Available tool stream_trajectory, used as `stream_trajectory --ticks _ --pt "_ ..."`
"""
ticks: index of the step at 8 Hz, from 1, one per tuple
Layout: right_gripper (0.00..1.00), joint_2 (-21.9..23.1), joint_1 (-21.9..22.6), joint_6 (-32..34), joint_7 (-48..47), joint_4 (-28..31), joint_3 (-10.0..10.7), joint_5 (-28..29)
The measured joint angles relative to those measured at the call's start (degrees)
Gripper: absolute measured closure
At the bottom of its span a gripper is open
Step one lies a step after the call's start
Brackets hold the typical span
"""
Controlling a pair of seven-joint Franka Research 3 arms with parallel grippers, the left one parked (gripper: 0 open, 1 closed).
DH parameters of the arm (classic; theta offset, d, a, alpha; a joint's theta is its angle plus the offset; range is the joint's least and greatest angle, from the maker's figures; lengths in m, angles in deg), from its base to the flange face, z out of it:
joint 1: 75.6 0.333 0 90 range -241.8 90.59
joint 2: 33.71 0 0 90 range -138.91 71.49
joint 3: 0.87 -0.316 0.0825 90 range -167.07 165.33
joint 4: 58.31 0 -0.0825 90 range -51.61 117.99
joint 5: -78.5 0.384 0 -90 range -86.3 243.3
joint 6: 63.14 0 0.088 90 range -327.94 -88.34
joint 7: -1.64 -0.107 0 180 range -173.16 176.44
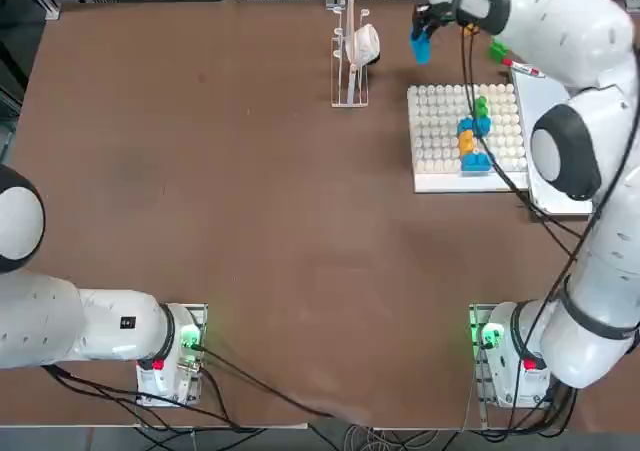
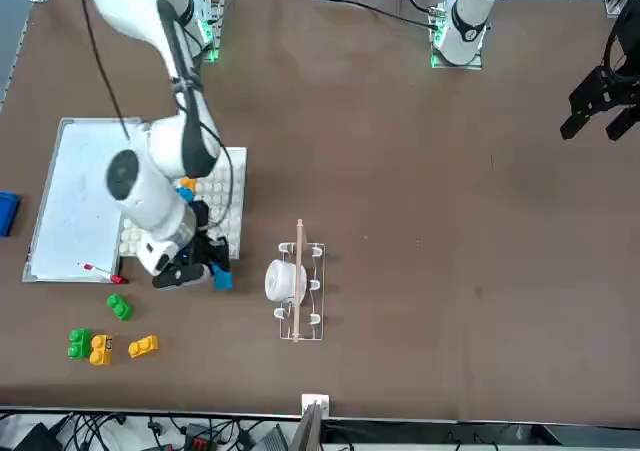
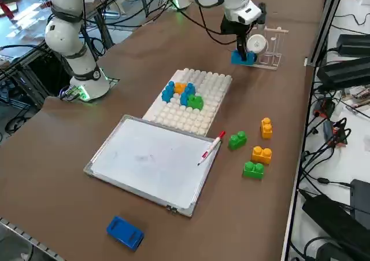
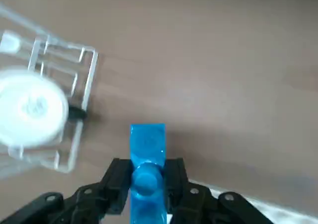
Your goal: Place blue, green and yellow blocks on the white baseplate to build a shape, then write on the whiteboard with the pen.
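Observation:
My right gripper [image 4: 147, 177] is shut on a blue block [image 4: 147, 154], held beyond the far edge of the white baseplate [image 1: 435, 131], close to the clear rack. The same blue block [image 1: 421, 43] shows in the top view, and in the front view the blue block [image 2: 221, 277] hangs well above the table. On the baseplate [image 3: 205, 93] stands a cluster of blue, orange-yellow and green blocks [image 3: 184, 94]. The whiteboard [image 3: 150, 160] lies beside the baseplate, with the pen [image 3: 211, 147] resting on its edge. Loose green and yellow blocks [image 3: 255, 148] lie on the table past the pen.
A clear rack with a white roll [image 1: 358, 46] stands just left of the held block. A chunky blue oblong object [image 3: 125, 232] lies near the whiteboard's corner. The table's right edge [image 3: 298, 157] runs close to the loose blocks.

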Motion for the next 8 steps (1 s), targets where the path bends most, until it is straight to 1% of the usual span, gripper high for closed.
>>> stream_trajectory --ticks 1,3,4,5,6,8 --pt "0.61 1.6 -2.1 3.8 10.5 0.1 0.0 0.0" --pt "0.61 4.4 -5.7 8.9 30.8 1.2 0.0 0.0" --pt "0.61 5.8 -7.1 10.8 39.0 2.1 0.0 -0.2" --pt "0.61 6.9 -8.2 12.7 45.8 2.7 0.0 -2.0" --pt "0.61 7.8 -9.0 14.2 50.7 3.2 0.0 -6.3" --pt "0.61 9.3 -9.5 14.9 58.4 4.6 0.0 -15.8"
